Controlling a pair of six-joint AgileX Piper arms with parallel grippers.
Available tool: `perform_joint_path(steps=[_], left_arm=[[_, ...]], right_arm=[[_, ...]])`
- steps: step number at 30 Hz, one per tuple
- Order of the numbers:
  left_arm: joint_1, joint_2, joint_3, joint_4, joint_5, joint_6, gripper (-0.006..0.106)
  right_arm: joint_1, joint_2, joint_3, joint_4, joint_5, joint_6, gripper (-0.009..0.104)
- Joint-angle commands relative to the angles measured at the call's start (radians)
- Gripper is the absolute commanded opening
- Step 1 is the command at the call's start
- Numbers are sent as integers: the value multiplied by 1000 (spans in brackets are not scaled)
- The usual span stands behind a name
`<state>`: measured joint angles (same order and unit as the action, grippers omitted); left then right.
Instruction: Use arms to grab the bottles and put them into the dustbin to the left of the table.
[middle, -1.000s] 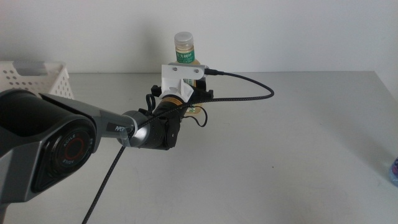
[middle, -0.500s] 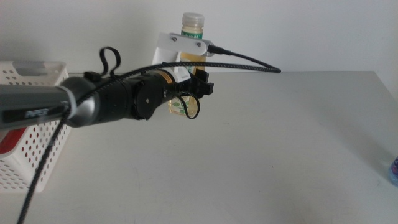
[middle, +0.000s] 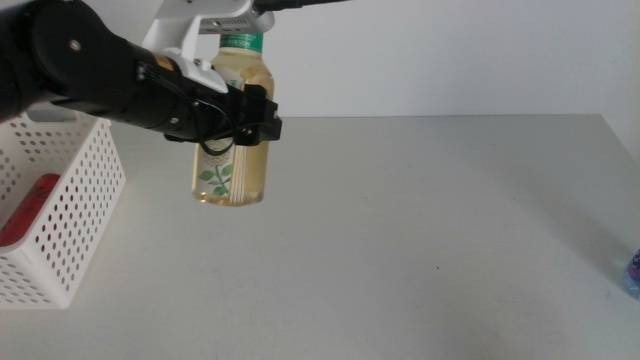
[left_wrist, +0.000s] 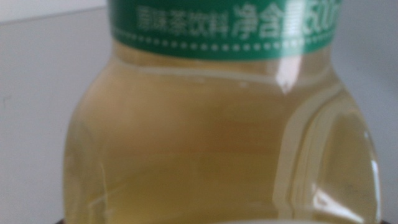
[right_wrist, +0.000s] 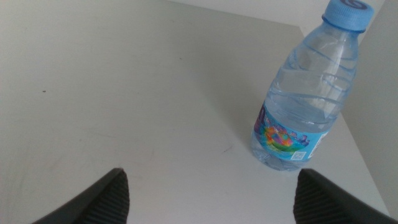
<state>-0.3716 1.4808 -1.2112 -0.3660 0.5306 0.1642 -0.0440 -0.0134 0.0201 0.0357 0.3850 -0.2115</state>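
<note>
My left gripper (middle: 243, 118) is shut on the pale-yellow tea bottle (middle: 232, 135) and holds it upright in the air, above the table (middle: 420, 220) and just right of the dustbin. In the left wrist view the tea bottle (left_wrist: 217, 137) with its green neck label fills the picture. The dustbin (middle: 70, 215) is a white perforated basket at the table's left, and a red can (middle: 28, 208) shows inside it. The small clear water bottle (right_wrist: 306, 93) with a blue cap stands upright ahead of my right gripper (right_wrist: 214, 199), which is open and apart from it.
The water bottle (middle: 633, 275) shows only at the far right edge of the middle view, near the table's right edge. A white wall runs behind the table's back edge.
My left arm has lifted the tea bottle off the back of the table and carried it left and nearer, towards the dustbin. The basket has come more into view.
</note>
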Motion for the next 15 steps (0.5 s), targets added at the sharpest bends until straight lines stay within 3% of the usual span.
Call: perform_joint_path(steps=[1,6,11,15], left_arm=[[44,-66,-78,-31,75,-37,-2],[158,-66,-200,24,426,-36,-2],[270,-66,-325,202,700,-35,-2],[337,-66,-373,316,764,-5,-2]], right_arm=[[-7,-22,-1,-8,-62,-9,68],[-7,-22,-1,-8,-62,-9,68],[-7,-22,-1,-8,-62,-9,68],[-7,-22,-1,-8,-62,-9,68]])
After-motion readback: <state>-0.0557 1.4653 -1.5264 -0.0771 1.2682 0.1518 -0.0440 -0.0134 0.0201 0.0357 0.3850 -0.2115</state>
